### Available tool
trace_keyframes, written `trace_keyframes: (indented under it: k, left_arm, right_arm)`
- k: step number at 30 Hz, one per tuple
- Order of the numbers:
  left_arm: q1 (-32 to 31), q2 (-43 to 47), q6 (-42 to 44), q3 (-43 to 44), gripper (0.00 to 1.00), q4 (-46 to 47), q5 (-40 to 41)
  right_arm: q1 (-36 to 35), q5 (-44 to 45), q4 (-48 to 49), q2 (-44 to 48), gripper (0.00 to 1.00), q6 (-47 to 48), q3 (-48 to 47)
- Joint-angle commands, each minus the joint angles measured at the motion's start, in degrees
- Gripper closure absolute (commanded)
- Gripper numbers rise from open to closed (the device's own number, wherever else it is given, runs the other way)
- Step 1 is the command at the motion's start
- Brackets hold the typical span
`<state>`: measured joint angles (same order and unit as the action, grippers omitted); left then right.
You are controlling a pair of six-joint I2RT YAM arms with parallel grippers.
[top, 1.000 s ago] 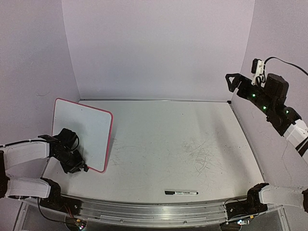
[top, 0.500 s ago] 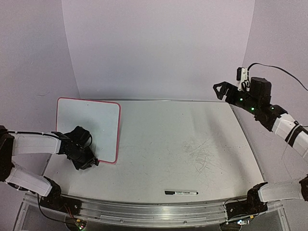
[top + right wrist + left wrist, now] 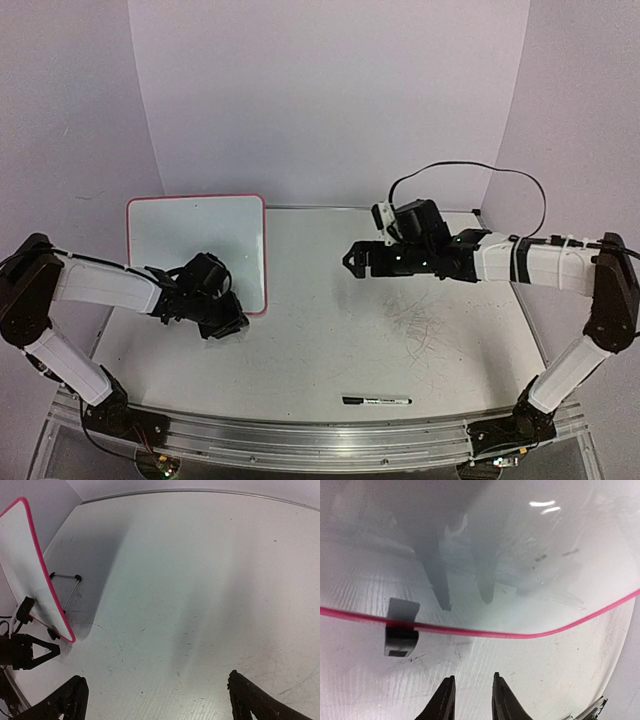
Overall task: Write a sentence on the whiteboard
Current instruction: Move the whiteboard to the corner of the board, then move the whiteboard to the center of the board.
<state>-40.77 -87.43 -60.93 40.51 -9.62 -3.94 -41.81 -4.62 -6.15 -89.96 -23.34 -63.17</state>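
At ten o'clock on the desk: a white board with round corners and a thin pink-red rim (image 3: 170,235) stands on its edge and leans back a bit. This is the whiteboard for the task.
Board face: bare. No sentence is on it yet. Close up, only faint grey smears show.
Black clip foot (image 3: 400,641): it grips the pink rim at the bottom and sits on the scratched grey-white desk (image 3: 330,340).
Left fingers (image 3: 232,325): at nine o'clock, just in front of the board's bottom rim and not touching it. The gap between them is narrow, with nothing in it.
Right fingers (image 3: 350,261): up in the air near the middle of the desk, spread wide, holding nothing.
Pen: a thin black marker with a white label (image 3: 377,401) lies flat at six o'clock by the front edge, well apart from both arms.
Step now: I think this step is standing the board in a good spot. Getting the pen would come after.
How to do it well: pull the left fingers straight back from the rim so they do not bump the clip foot and tip the board. Bring the right fingers down over the middle of the pen and close across it. The board leans, so a hard push could knock it over. A hold on its rim would help.
Words to read: none. The print on the pen's label is too small to read, and no brand shows.
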Motion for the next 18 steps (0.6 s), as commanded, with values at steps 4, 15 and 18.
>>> trace_keyframes:
  k: [4,15,18]
  left_arm:
    - [0.39,22.49,4.36,-7.95,0.64,-1.54,1.73]
    - [0.41,37.87,24.2,10.71,0.56,-16.94,12.74]
    - [0.41,36.37,28.58,15.78,0.52,-17.27,15.63]
  right_arm:
    - [-8.91,2.79,2.43,-10.14,0.02,-4.1,-8.76]
    - [-22.89,2.91,4.5,-31.61,0.18,-11.92,-29.63]
    - [-25.41,3.92,4.3,-36.89,0.24,-13.05,-34.88]
